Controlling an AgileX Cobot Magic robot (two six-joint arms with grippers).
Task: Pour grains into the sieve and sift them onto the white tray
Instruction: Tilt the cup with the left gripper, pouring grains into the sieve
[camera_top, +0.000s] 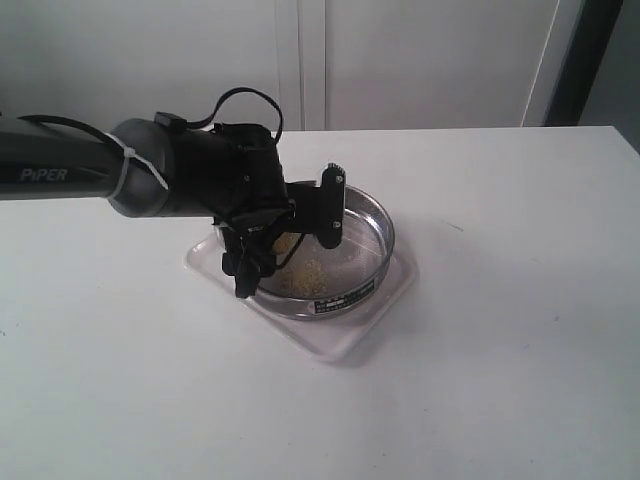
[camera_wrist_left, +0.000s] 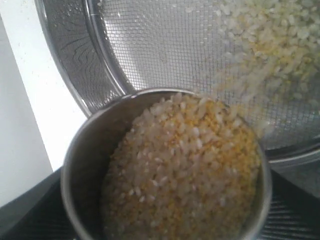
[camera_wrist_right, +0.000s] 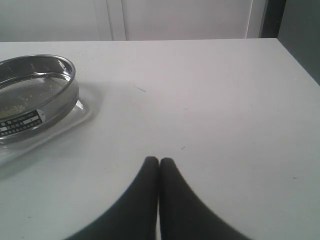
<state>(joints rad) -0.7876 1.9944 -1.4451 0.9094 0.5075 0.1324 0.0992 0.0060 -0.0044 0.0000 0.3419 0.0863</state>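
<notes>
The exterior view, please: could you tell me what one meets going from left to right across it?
Left arm → left gripper holding the steel cup → sieve → table. The white tray underlies gripper and sieve, so I omit it.

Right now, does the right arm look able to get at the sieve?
Probably yes: the right pincer, shut, has only bare table between it and the sieve. The left pincer, holding the steel cup, crowds its other side.

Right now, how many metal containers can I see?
2: the sieve sits on the white tray; the cup, full of grains, is tipped over the sieve. The left arm could hide more.
</notes>
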